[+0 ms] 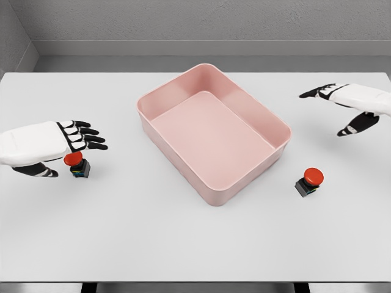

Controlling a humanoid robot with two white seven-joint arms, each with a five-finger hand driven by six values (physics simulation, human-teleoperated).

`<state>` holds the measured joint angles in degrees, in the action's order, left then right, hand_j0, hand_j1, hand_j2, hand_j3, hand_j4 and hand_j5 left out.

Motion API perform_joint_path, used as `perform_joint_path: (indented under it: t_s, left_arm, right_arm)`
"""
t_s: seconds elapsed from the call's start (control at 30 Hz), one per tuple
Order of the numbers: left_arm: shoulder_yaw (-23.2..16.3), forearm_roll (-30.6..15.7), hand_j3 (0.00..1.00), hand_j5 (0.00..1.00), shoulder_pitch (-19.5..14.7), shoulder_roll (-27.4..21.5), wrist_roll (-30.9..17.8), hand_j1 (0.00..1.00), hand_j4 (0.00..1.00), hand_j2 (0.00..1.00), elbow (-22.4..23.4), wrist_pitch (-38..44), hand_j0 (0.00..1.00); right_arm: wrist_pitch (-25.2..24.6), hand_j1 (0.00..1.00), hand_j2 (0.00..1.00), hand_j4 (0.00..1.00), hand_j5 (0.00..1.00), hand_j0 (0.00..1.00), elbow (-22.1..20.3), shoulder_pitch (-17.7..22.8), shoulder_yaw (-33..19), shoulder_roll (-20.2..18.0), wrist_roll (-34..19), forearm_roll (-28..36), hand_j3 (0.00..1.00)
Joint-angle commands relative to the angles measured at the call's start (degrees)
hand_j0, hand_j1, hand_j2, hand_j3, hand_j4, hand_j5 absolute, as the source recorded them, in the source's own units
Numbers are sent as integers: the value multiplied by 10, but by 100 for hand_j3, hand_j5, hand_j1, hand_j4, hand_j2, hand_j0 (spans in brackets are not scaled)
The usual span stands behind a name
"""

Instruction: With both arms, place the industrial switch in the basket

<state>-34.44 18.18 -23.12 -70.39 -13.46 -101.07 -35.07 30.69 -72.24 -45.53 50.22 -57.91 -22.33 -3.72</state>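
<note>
Two industrial switches on white table (195, 244), each small black cube body with round red mushroom button on top. Left switch (77, 165) near table's left edge, just under left hand (58, 143); left hand's fingers extended and spread, gripping nothing. Right switch (309, 181) right of pink rectangular plastic basket (278, 131), just off its near right corner. Basket at table centre, angled, interior bare. Right hand (348, 104) hovers at far right, fingers apart, well apart from right switch.
</note>
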Motion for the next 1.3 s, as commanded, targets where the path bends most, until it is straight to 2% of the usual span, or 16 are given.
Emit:
perform_joint_path:
  t_s: [0.0,0.17,0.2,0.23,0.3,0.33,0.5,0.57,0.7,0.77,0.97,1.03,1.13,1.27]
  left_arm:
    - [0,-3,100,100,0,0,0,100,100,100,0,1,100]
    - [0,-2,100,100,1,1,1,100,100,100,0,1,100]
    - [1,-2,100,100,4,2,2,100,100,100,0,1,100]
    - [3,-2,100,100,6,2,5,100,100,100,0,1,100]
    - [1,0,100,100,10,2,43,100,100,100,0,1,100]
    - [1,5,100,100,10,2,46,100,100,100,0,1,100]
    - [1,24,100,100,18,3,59,100,100,100,7,1,100]
    - [1,48,100,100,22,25,58,100,100,100,37,1,100]
    - [1,63,100,100,20,47,58,100,100,100,99,1,100]
    - [1,67,100,100,19,57,58,100,100,100,112,1,100]
    - [1,70,100,100,19,80,58,100,100,100,107,1,100]
    - [1,92,100,100,19,96,58,100,100,100,108,1,100]
    - [-1,92,100,100,21,93,59,100,100,100,112,1,100]
    - [-1,92,100,100,25,89,59,100,100,100,114,1,100]
  right_arm:
    - [1,100,100,100,100,100,-1,1,1,-4,3,3,100]
    - [13,100,100,100,100,100,-4,1,7,-48,6,0,100]
    - [43,100,100,100,100,100,-4,1,16,-60,6,0,100]
    - [43,100,100,100,100,100,-5,1,21,-72,6,0,100]
    - [43,100,100,100,100,100,-6,1,43,-82,7,0,100]
    - [43,100,100,100,100,100,-6,1,57,-83,7,0,100]
    - [43,100,100,100,100,100,-71,3,79,-85,5,0,100]
    - [43,100,100,100,100,100,-86,4,78,-93,5,0,100]
    - [43,100,100,100,100,100,-130,12,78,-123,6,0,100]
    - [43,100,100,100,100,100,-149,21,77,-133,6,0,100]
    - [43,99,99,99,99,99,-172,36,77,-135,5,0,99]
    - [43,97,97,97,97,97,-184,37,77,-135,5,0,97]
    - [43,91,91,91,91,91,-197,42,77,-135,6,0,91]
    - [43,91,91,91,91,91,-205,47,78,-135,6,0,91]
